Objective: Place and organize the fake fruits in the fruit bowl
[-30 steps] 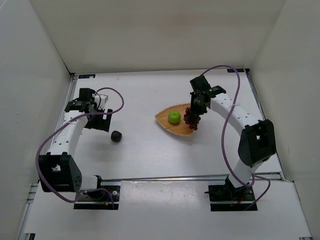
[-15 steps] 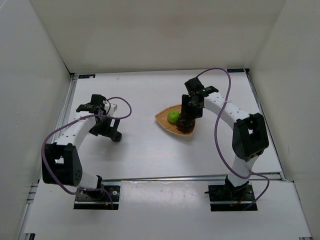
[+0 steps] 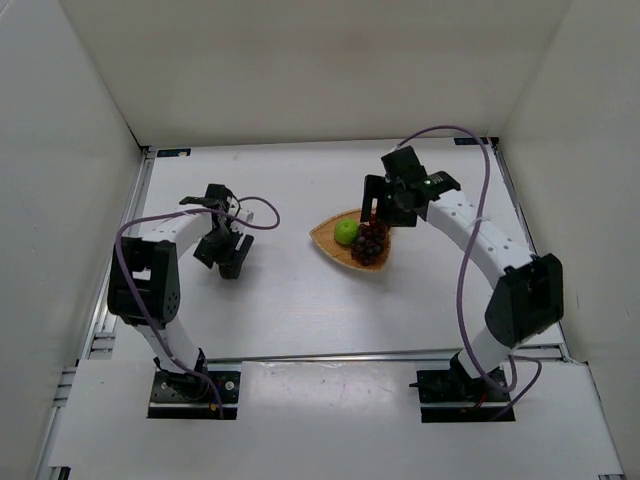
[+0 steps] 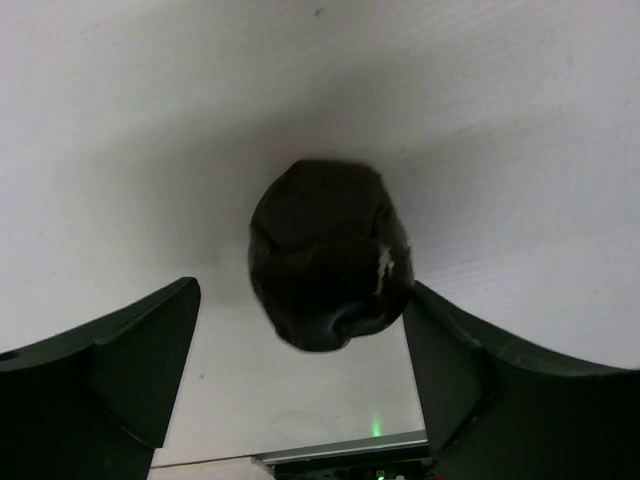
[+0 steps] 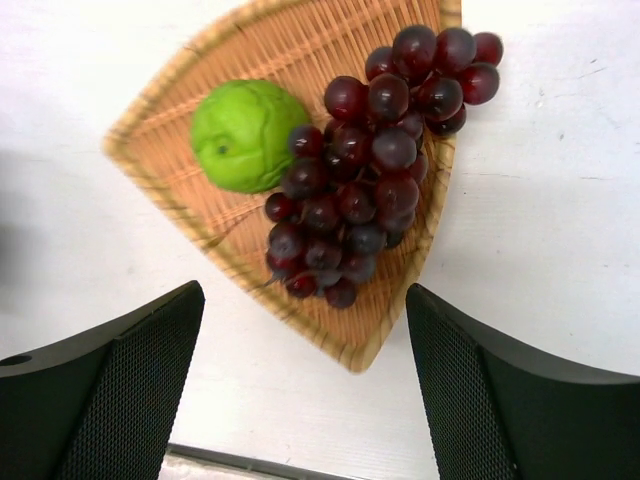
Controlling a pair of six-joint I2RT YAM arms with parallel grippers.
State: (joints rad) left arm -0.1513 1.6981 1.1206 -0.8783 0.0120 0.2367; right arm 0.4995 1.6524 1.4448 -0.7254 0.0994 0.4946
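Right fingers [image 3: 376,210] have sprung open, leaving the dark red-purple grape bunch [image 5: 370,170] in the tan wicker bowl [image 5: 300,40] against the green apple [image 5: 248,135]. Left fingers [image 3: 225,258] stand open astride the blackish plum [image 4: 325,255] on the worktop [image 3: 300,300].

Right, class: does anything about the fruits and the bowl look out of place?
Yes. The grape bunch lies askew, one end spilling over the fruit bowl's rim. The plum sits out on the table, away from the bowl, with a pale scuff on its skin.
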